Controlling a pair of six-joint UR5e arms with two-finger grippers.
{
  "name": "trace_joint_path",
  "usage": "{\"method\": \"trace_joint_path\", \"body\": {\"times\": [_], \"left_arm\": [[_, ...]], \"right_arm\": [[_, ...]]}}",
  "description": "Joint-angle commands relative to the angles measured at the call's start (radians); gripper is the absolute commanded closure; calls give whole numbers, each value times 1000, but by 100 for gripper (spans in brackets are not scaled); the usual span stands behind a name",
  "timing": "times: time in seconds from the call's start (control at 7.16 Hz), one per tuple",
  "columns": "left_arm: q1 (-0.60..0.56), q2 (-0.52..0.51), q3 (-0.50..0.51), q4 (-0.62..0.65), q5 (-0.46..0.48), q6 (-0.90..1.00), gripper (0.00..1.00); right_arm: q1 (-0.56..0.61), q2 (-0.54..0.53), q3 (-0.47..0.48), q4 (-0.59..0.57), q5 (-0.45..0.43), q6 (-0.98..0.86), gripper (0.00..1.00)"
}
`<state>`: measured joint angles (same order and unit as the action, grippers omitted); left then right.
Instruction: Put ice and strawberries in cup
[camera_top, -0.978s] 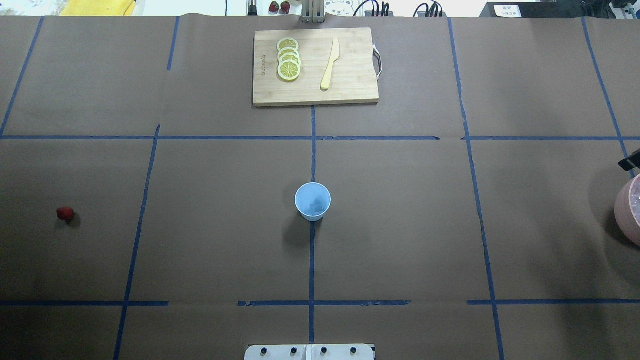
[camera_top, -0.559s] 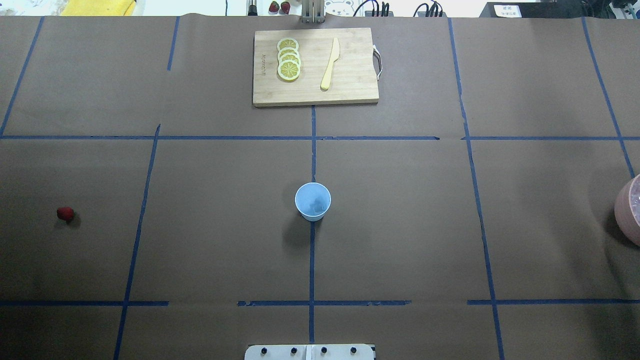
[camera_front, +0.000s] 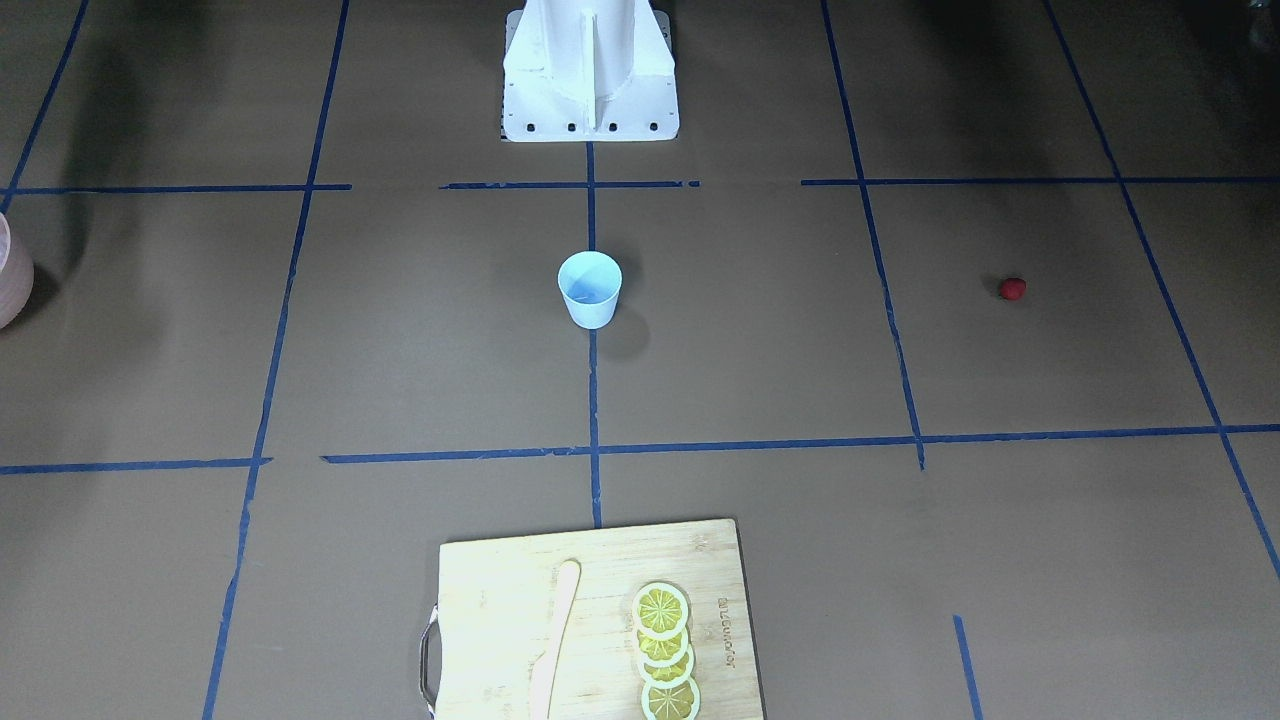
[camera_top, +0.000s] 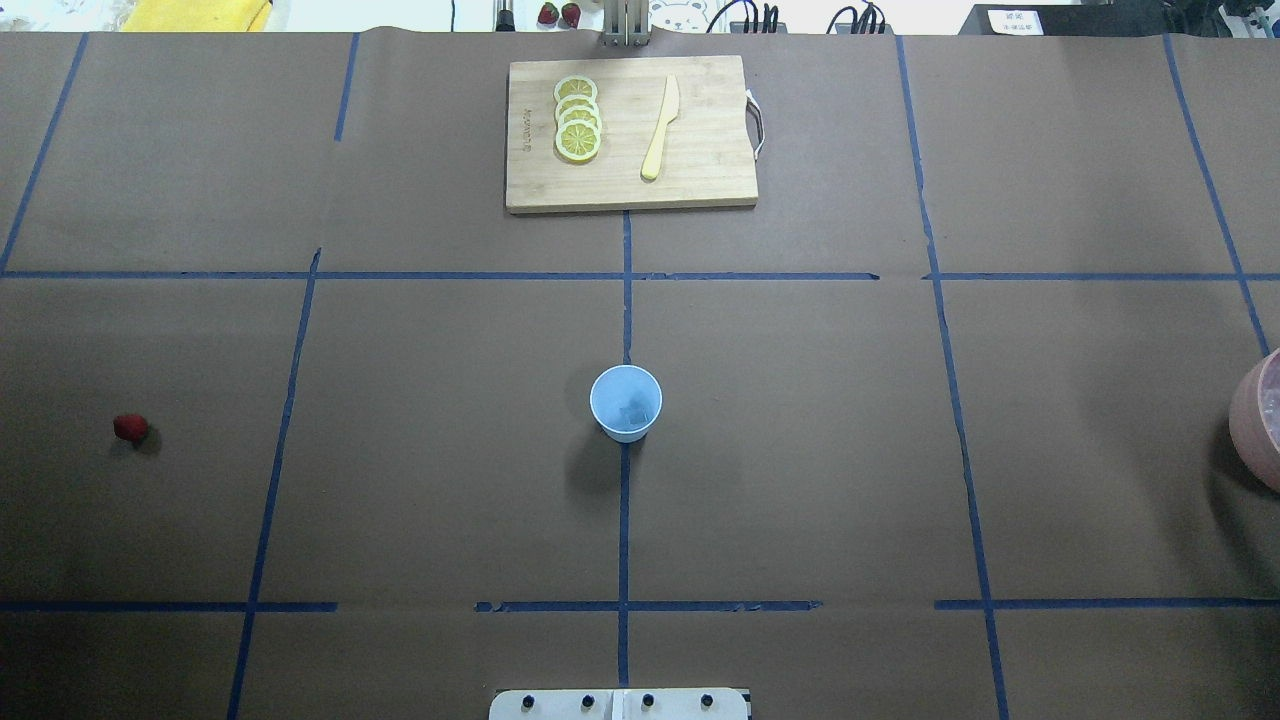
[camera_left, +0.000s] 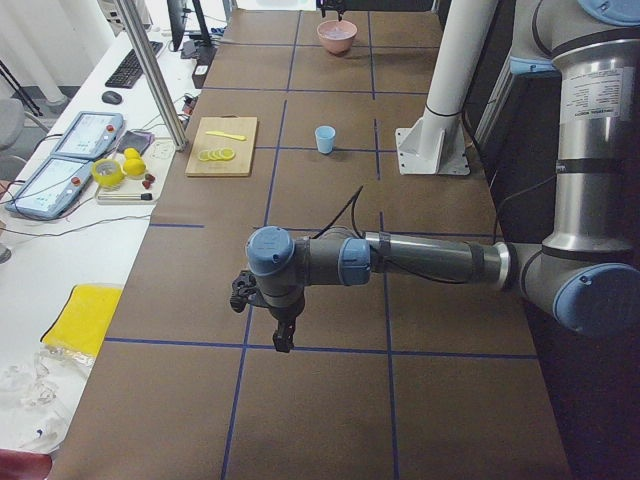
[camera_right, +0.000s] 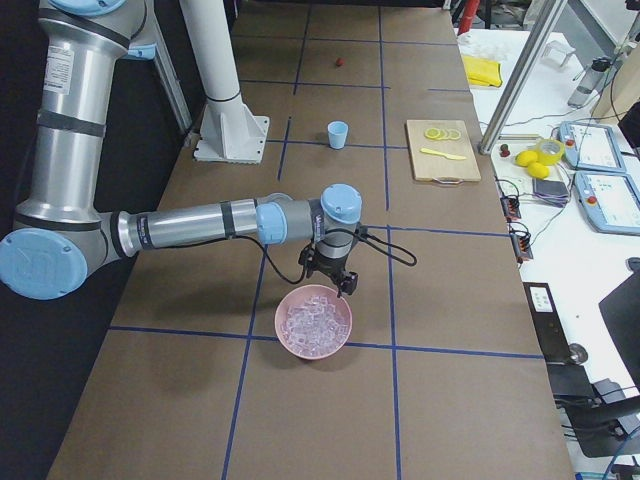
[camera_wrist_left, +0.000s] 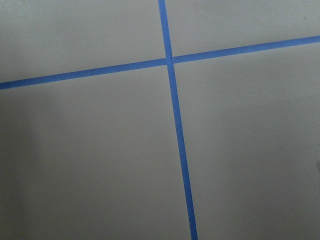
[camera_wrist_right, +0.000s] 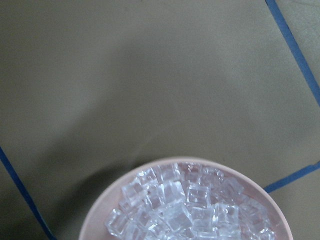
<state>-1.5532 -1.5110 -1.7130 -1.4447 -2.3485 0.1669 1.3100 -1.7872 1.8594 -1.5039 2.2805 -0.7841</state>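
Observation:
The pale blue cup stands upright at the table's middle and also shows in the front view. A faint bluish lump of ice lies inside it. More ice fills the pink bowl. The strawberry lies alone at the far left. My right gripper hangs just above the pink bowl's far rim. My left gripper points down over bare table, far from the cup. Each gripper shows only in a side view, but both are open.
A wooden cutting board at the far edge holds several lemon slices and a wooden knife. The pink bowl sits at the table's right edge. The robot's white base stands at the near edge.
A dark part of my right gripper showed at the overhead view's right edge above the pink bowl one second ago. It has since left that view. Cup and strawberry have not moved.

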Motion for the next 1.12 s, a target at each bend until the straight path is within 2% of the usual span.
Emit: {"method": "trace_joint_path", "body": {"times": [0.0,0.98], "left_arm": [[1,0,0,3,0,0,0],[2,2,1,6,0,-1,0]], "right_arm": [[0,-21,-118,206,2,37,2],[-38,-55,-117,214,-15,37,13]]}}
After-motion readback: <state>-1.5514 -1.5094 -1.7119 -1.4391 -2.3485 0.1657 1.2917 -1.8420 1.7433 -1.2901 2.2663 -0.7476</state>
